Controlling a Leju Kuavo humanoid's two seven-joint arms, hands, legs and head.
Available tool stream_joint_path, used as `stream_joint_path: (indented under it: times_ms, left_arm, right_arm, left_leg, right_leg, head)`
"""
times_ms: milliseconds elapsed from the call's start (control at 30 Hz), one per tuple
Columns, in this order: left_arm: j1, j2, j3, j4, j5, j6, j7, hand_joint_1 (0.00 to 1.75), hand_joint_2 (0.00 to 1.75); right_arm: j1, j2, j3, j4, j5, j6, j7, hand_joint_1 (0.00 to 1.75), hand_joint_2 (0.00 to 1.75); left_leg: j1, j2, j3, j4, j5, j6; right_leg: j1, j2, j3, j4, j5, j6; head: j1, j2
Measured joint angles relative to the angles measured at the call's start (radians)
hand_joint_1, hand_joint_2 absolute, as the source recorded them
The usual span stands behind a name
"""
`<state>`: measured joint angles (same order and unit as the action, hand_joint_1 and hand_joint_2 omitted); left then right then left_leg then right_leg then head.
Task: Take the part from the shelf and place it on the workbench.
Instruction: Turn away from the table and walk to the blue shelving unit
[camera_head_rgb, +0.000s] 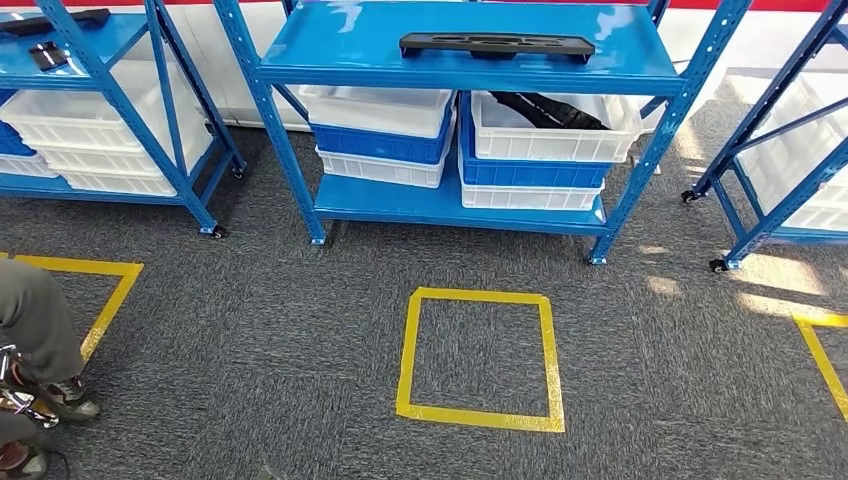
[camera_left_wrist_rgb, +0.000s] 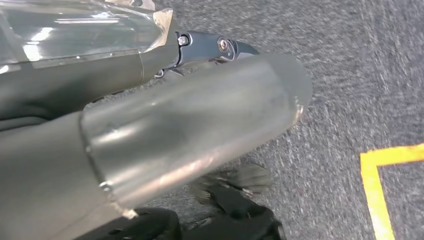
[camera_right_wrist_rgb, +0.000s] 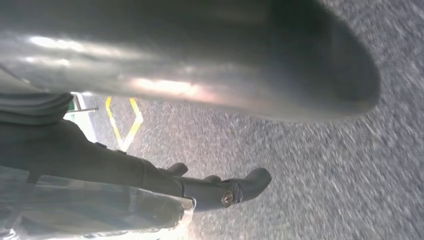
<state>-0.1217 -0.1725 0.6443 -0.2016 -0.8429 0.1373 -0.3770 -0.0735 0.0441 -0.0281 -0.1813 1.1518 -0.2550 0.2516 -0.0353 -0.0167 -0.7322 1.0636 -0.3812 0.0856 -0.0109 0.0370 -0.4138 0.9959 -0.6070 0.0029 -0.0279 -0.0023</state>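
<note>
Head view shows the task barely begun, by my judgement: the long black part lies flat on the top board of the middle blue shelf at twelve o'clock, untouched, and no workbench is to be seen, so the reach, the grasp, the carry and the setting-down are all left. Both arms appear to hang by the robot's sides. The left wrist view catches the dark fingers of the left hand over the carpet, and the right wrist view does likewise for the right hand; neither seems to hold anything, but whether the fingers are spread or curled I cannot tell. Below the part, white and blue bins sit stacked on the lower board. The floor is grey carpet, with a yellow tape square at six o'clock just ahead of the robot. More blue shelves stand at ten and two o'clock, and a person's leg and shoe show at eight o'clock.
</note>
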Motion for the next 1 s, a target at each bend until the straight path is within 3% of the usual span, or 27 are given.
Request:
stream_joint_path:
  times_ms: [33,100,133,200,233,267,333,367,400,433,467,500,533,600,633,700,767,833,867,933,967,1000]
  left_arm:
    - [-0.001,-0.003,0.000,0.000,0.000,0.002,0.001,0.00,0.00]
    - [-0.006,-0.013,0.000,-0.001,-0.001,0.002,0.003,0.00,0.00]
    - [-0.008,-0.017,-0.001,-0.002,-0.001,0.003,0.003,0.00,0.00]
    - [-0.013,-0.022,-0.001,-0.002,-0.001,0.003,0.003,0.00,0.00]
    - [-0.014,-0.022,-0.001,-0.002,-0.001,0.004,0.003,0.00,0.00]
    - [-0.016,-0.024,-0.001,-0.002,-0.001,0.004,0.003,0.00,0.00]
    - [-0.015,-0.027,-0.001,-0.002,-0.002,0.004,0.005,0.00,0.00]
    - [-0.014,-0.028,-0.001,-0.002,-0.002,0.003,0.005,0.00,0.00]
    - [-0.013,-0.029,-0.001,-0.002,-0.003,0.003,0.006,0.00,0.00]
    - [-0.012,-0.029,-0.001,-0.002,-0.003,0.003,0.006,0.00,0.00]
    - [-0.011,-0.028,-0.002,-0.002,-0.003,0.004,0.006,0.00,0.00]
    - [-0.012,-0.028,-0.002,-0.002,-0.004,0.004,0.007,0.00,0.00]
    - [-0.013,-0.027,-0.002,-0.002,-0.004,0.004,0.007,0.00,0.00]
    - [-0.016,-0.026,-0.002,-0.002,-0.004,0.005,0.008,0.00,0.00]
    - [-0.017,-0.026,-0.003,-0.002,-0.004,0.005,0.008,0.00,0.00]
    - [-0.018,-0.026,-0.003,-0.002,-0.004,0.005,0.008,0.00,0.00]
    - [-0.018,-0.027,-0.004,-0.002,-0.004,0.005,0.008,0.00,0.00]
    - [-0.017,-0.027,-0.003,-0.002,-0.004,0.005,0.008,0.00,0.00]
    - [-0.017,-0.027,-0.003,-0.002,-0.003,0.006,0.008,0.00,0.00]
    - [-0.017,-0.026,-0.003,-0.002,0.006,0.016,0.008,0.00,0.00]
    - [-0.016,-0.024,-0.001,-0.002,0.014,0.023,0.008,0.00,0.00]
    - [-0.016,-0.022,0.001,-0.002,0.022,0.030,0.008,0.00,0.00]
  right_arm:
    - [-0.001,0.002,0.000,0.001,0.001,0.000,0.000,0.00,0.00]
    - [-0.006,0.002,-0.001,0.000,0.003,0.000,0.000,0.00,0.00]
    - [-0.007,0.000,-0.001,0.000,0.005,-0.001,0.000,0.00,0.00]
    - [-0.012,-0.004,-0.002,-0.001,0.007,-0.002,-0.001,0.00,0.00]
    - [-0.014,-0.006,-0.002,-0.001,0.008,-0.002,-0.001,0.00,0.00]
    - [-0.014,-0.008,-0.003,-0.001,0.008,-0.002,-0.001,0.00,0.00]
    - [-0.011,-0.012,-0.006,-0.001,0.009,-0.002,-0.001,0.00,0.00]
    - [-0.008,-0.014,-0.008,0.000,0.009,-0.002,-0.001,0.00,0.00]
    - [-0.006,-0.015,-0.010,0.000,0.009,-0.002,-0.001,0.00,0.00]
    - [-0.002,-0.016,-0.012,0.000,0.009,-0.002,-0.001,0.00,0.00]
    - [0.000,-0.015,-0.014,0.001,0.009,-0.001,-0.001,0.00,0.00]
    - [0.000,-0.015,-0.015,0.001,0.009,-0.001,-0.001,0.00,0.00]
    - [-0.001,-0.014,-0.016,0.002,0.009,0.000,-0.001,0.00,0.00]
    - [-0.005,-0.013,-0.016,0.002,0.009,0.000,-0.001,0.00,0.00]
    - [-0.006,-0.013,-0.016,0.002,0.009,0.000,-0.001,0.00,0.00]
    - [-0.006,-0.015,-0.016,0.002,0.009,0.000,-0.001,0.00,0.00]
    - [-0.007,-0.016,-0.017,0.002,0.009,0.000,-0.001,0.00,0.00]
    - [-0.006,-0.016,-0.017,0.002,0.009,0.000,-0.001,0.00,0.00]
    - [-0.006,-0.016,-0.017,0.002,0.009,0.000,-0.001,0.00,0.00]
    - [-0.005,-0.015,-0.019,0.002,0.008,-0.001,-0.003,0.00,0.00]
    - [-0.005,-0.015,-0.020,0.002,0.008,-0.002,-0.004,0.00,0.00]
    - [-0.005,-0.014,-0.022,0.002,0.008,-0.003,-0.005,0.00,0.00]
  left_leg:
    - [-0.008,-0.005,0.010,-0.028,0.032,0.009]
    - [-0.007,-0.003,0.045,-0.054,0.019,0.010]
    - [-0.004,-0.003,0.065,-0.067,0.015,0.011]
    - [0.003,-0.001,0.103,-0.083,0.002,0.012]
    - [0.003,0.000,0.116,-0.085,-0.009,0.012]
    - [0.005,0.001,0.130,-0.085,-0.022,0.012]
    - [0.008,-0.003,0.164,-0.086,-0.051,0.007]
    - [0.009,-0.005,0.183,-0.085,-0.066,0.003]
    - [0.011,-0.007,0.201,-0.084,-0.081,-0.002]
    - [0.011,-0.008,0.216,-0.083,-0.096,-0.008]
    - [0.011,-0.008,0.230,-0.079,-0.112,-0.014]
    - [0.009,-0.006,0.238,-0.076,-0.125,-0.020]
    - [0.007,-0.005,0.242,-0.071,-0.136,-0.024]
    - [0.010,-0.002,0.242,-0.059,-0.145,-0.029]
    - [0.013,0.000,0.232,-0.038,-0.145,-0.032]
    - [0.020,0.005,0.179,0.054,-0.157,-0.045]
    - [0.029,0.009,0.098,0.173,-0.197,-0.062]
    - [0.037,0.010,0.035,0.229,-0.224,-0.071]
    - [0.040,0.011,0.025,0.212,-0.207,-0.071]
    - [0.040,0.013,0.054,0.091,-0.114,-0.063]
    - [0.037,0.014,0.069,0.036,-0.079,-0.057]
    - [0.033,0.013,0.080,-0.003,-0.063,-0.050]
  right_leg:
    - [0.003,0.002,0.017,-0.009,-0.004,0.004]
    - [0.010,-0.002,0.038,-0.013,0.005,0.019]
    - [0.013,-0.007,0.035,0.014,0.018,0.025]
    - [0.013,-0.018,-0.029,0.124,0.030,0.029]
    - [0.012,-0.022,-0.077,0.188,0.020,0.026]
    - [0.010,-0.023,-0.124,0.234,-0.010,0.019]
    - [0.004,-0.024,-0.185,0.246,-0.081,0.017]
    - [-0.001,-0.025,-0.200,0.216,-0.094,0.027]
    - [-0.008,-0.026,-0.205,0.167,-0.071,0.047]
    - [-0.014,-0.032,-0.205,0.117,-0.010,0.073]
    - [-0.016,-0.039,-0.203,0.071,0.057,0.090]
    - [-0.017,-0.043,-0.197,0.042,0.115,0.091]
    - [-0.015,-0.046,-0.191,0.032,0.152,0.081]
    - [-0.014,-0.042,-0.180,0.028,0.157,0.046]
    - [-0.015,-0.040,-0.175,0.027,0.154,0.036]
    - [-0.017,-0.039,-0.159,0.024,0.143,0.016]
    - [-0.014,-0.039,-0.145,0.024,0.129,0.000]
    - [-0.013,-0.037,-0.129,0.024,0.115,-0.006]
    - [-0.012,-0.036,-0.119,0.024,0.107,-0.006]
    - [-0.012,-0.034,-0.098,0.023,0.092,-0.002]
    - [-0.011,-0.032,-0.089,0.022,0.085,0.001]
    - [-0.010,-0.031,-0.085,0.020,0.079,0.005]
  head:
    - [0.000,0.000]
    - [-0.004,0.000]
    - [-0.004,0.000]
    - [-0.002,0.000]
    - [-0.001,0.000]
    - [-0.001,0.000]
    - [0.000,0.000]
    - [0.000,0.000]
    - [0.000,0.000]
    - [0.001,0.000]
    - [0.002,0.000]
    - [0.003,0.000]
    - [0.001,0.000]
    - [-0.003,0.000]
    - [-0.005,0.000]
    - [-0.006,0.000]
    - [-0.006,0.000]
    - [-0.006,0.000]
    - [-0.006,0.000]
    - [-0.006,0.000]
    - [-0.004,0.000]
    - [-0.003,0.000]
